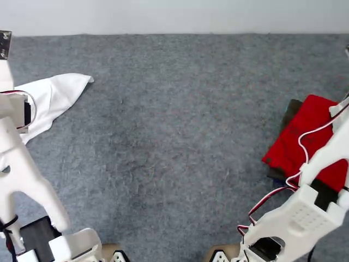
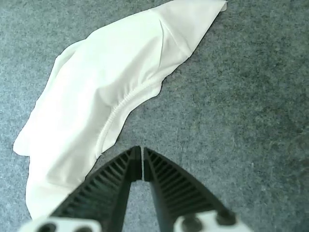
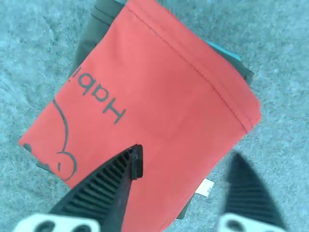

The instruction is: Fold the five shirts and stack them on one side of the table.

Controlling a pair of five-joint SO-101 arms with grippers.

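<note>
Right, the white shirt (image 1: 52,101) lies crumpled and unfolded at the left edge of the grey worktop (image 1: 180,136), with one pointed corner reaching toward the middle. On the opposite side, the red shirt (image 1: 305,139) lies folded on top of a stack close to the right edge. A dark shirt (image 1: 292,109) pokes out beneath it, and in the right wrist view I also see a thin teal edge (image 3: 227,50) between those layers. A wide stretch of grey worktop separates the two sides and runs up to the pale wall (image 1: 174,16) at the far edge, so I have plenty of room across the middle.

My left gripper (image 2: 143,164) hangs just beside the white shirt's gathered hem, over the grey surface, with its jaws pressed together. My right gripper (image 3: 188,162) hovers over the red shirt near one of its edges, jaws spread wide. A small white label (image 3: 206,187) sticks out from the shirt's edge there.

From the high view, the left arm (image 1: 22,164) covers part of the white shirt. The right arm (image 1: 305,213), with its red and white cables (image 1: 283,188), crosses the near part of the stack.
</note>
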